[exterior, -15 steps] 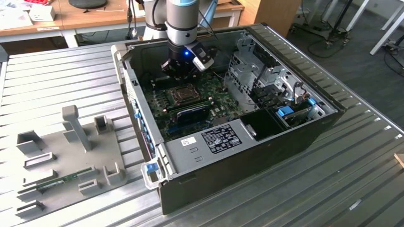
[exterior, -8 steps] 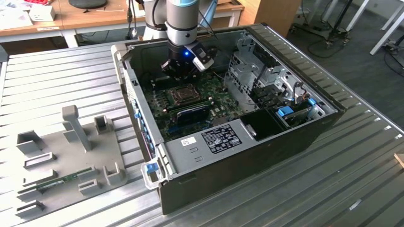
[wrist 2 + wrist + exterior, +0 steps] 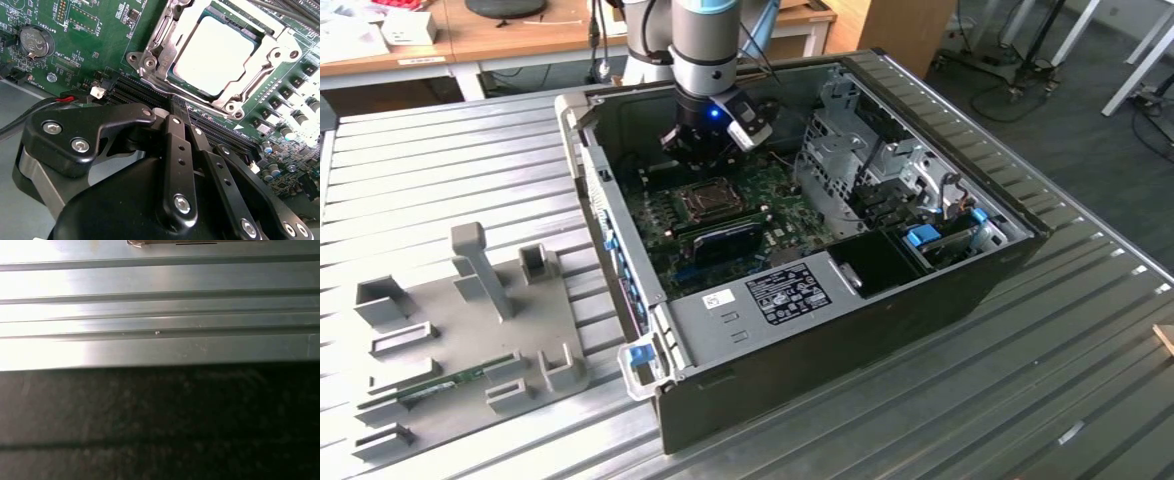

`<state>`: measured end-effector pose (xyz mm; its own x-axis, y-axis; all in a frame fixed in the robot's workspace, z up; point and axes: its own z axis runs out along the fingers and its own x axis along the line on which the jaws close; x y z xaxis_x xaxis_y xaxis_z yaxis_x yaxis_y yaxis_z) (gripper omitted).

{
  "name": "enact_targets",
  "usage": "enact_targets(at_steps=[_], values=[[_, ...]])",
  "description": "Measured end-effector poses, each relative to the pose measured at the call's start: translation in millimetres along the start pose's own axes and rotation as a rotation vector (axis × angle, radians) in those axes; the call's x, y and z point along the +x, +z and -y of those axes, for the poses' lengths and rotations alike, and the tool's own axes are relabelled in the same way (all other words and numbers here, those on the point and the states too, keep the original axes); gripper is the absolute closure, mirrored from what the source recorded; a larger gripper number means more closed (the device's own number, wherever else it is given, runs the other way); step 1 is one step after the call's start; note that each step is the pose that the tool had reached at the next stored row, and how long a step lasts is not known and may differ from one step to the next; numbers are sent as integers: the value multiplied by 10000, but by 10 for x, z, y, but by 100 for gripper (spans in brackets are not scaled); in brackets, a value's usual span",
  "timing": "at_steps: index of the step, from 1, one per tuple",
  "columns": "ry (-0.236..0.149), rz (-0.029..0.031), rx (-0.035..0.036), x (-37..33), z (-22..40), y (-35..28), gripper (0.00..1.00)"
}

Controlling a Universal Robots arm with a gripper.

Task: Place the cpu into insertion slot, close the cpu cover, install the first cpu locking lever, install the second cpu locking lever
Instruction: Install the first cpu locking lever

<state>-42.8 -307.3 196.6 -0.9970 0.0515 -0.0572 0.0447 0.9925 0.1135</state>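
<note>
Silvery cpu cover [image 3: 165, 47] frames seated cpu [image 3: 216, 56].

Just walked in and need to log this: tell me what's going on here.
A robot arm is working inside an open computer case on a metal table. Its tool is shut, holds nothing, and hovers beside the socket on the green motherboard. The cpu already sits in the socket, and the cover lies closed around it.
</note>
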Motion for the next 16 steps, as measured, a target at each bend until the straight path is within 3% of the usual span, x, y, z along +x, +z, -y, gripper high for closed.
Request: enact_targets(at_steps=[16], values=[[0,0,3,1,3,17,90]])
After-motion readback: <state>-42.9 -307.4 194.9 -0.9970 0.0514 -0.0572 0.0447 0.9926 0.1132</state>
